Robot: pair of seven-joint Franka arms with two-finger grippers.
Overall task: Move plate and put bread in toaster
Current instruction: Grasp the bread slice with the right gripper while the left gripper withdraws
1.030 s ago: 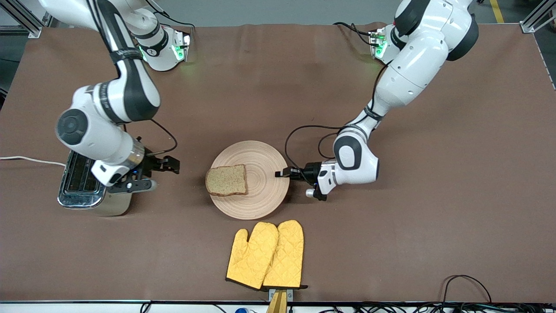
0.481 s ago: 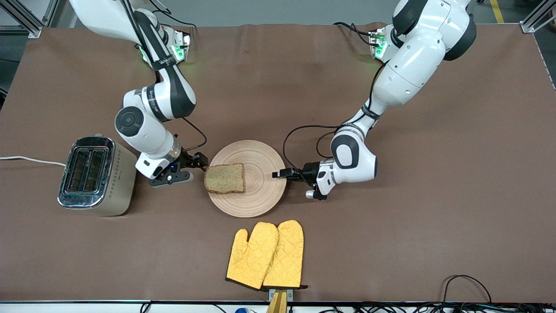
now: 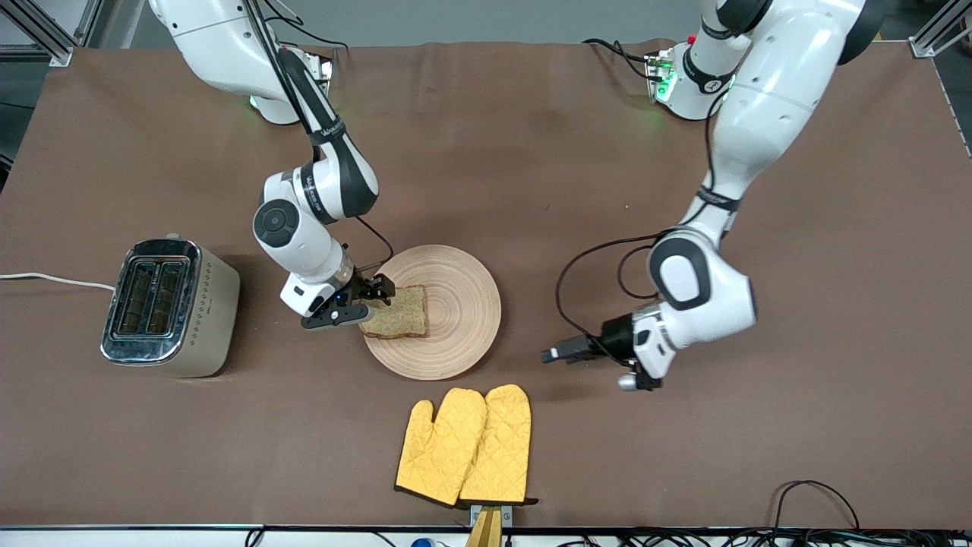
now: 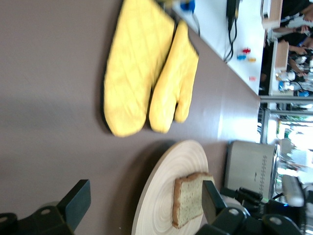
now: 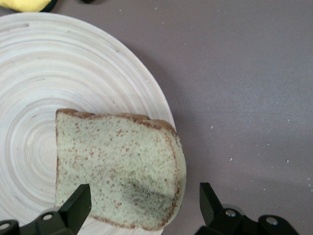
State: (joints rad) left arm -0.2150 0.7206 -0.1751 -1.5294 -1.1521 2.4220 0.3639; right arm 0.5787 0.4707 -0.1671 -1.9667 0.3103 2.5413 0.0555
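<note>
The tan wooden plate (image 3: 463, 304) lies mid-table with the brown bread slice (image 3: 402, 313) on its side toward the toaster (image 3: 171, 308). My right gripper (image 3: 377, 292) is open, low over the bread's toaster-side edge. In the right wrist view its gripper (image 5: 144, 205) straddles the bread (image 5: 117, 161) on the plate (image 5: 58, 68). My left gripper (image 3: 553, 354) is open and empty over bare table, apart from the plate, toward the left arm's end. The left wrist view shows that gripper (image 4: 145, 205) pointing at the plate (image 4: 164, 196), bread (image 4: 188, 203) and toaster (image 4: 249, 166).
A pair of yellow oven mitts (image 3: 465, 444) lies nearer the front camera than the plate, also in the left wrist view (image 4: 142, 68). The toaster's white cord (image 3: 53, 279) runs off the right arm's end of the table.
My right gripper moved from beside the toaster over to the bread. My left gripper drew away from the plate's rim, toward the left arm's end.
</note>
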